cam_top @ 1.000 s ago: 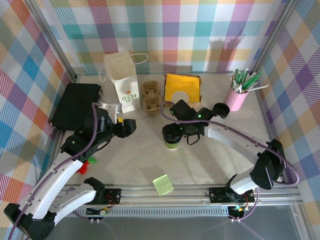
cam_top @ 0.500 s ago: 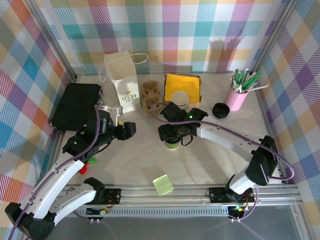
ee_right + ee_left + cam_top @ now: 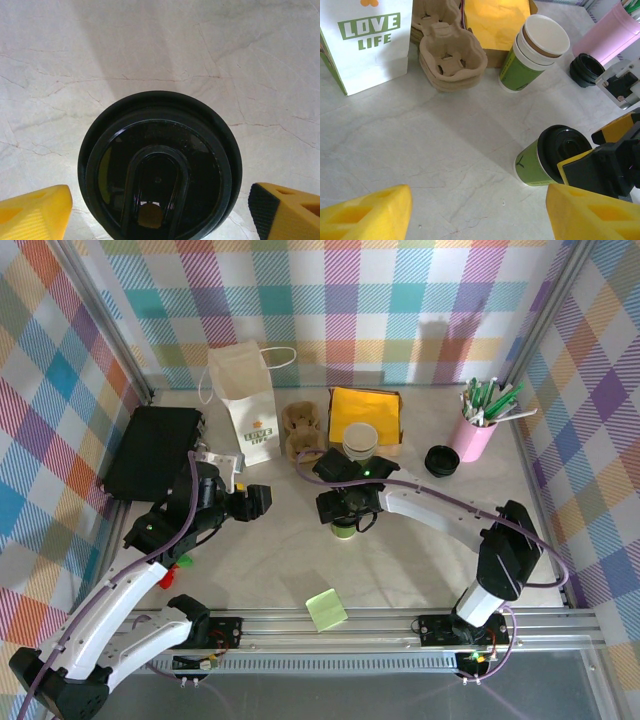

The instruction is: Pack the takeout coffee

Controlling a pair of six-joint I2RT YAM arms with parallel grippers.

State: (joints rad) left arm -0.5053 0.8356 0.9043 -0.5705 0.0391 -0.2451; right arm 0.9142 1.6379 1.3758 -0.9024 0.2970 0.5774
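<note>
Marble-patterned pale table top (image 3: 270,560) carries everything, with the two arms reaching in from 6 o'clock. A black rectangular case (image 3: 150,450) lies at 9 o'clock, a white paper bag printed LOVE LIFE (image 3: 245,410) stands at 11, and a yellow flat envelope (image 3: 365,410) sits at 12 with a brown pulp cup carrier (image 3: 303,433) between the two. A pink cup of pens (image 3: 474,438) stands at 2 o'clock. A stack of open green-and-cream paper cups (image 3: 535,55) stands just in front of the envelope's near edge. The task's own green-banded paper takeout cup (image 3: 530,167), upright under its black round lid (image 3: 160,150), stands near the table's centre. The right gripper (image 3: 343,512) hangs straight over it, fingers spread either side of the lid and touching neither side. The left gripper (image 3: 258,500), at 9 o'clock from the cup, is only part open with nothing in it. A loose black lid (image 3: 442,460) lies at 2 o'clock and a green sticky note (image 3: 326,609) at 6. Closing at rim height risks popping the lid; squeezing hard could buckle the paper wall; an off-centre closure could tip the cup.
</note>
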